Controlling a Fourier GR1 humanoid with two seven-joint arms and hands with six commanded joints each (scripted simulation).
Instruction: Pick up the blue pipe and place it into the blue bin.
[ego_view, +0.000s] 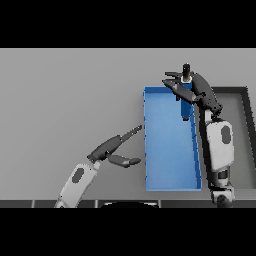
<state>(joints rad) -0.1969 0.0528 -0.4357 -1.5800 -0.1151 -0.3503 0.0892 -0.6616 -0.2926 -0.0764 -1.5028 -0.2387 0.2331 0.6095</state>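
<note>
The blue pipe (185, 107) with dark ends stands nearly upright over the far right part of the blue bin (170, 186). Its upper end pokes out above my right hand (196, 90) and its lower part hangs inside the bin near the right wall. My right hand's fingers are closed round the pipe, holding it up. To the left of the bin, low over the table, my left hand (107, 149) is open with nothing in it.
A dark tray (240, 130) lies to the right of the blue bin, partly under my right arm. Grey table stretches away to the left and far side of the bin.
</note>
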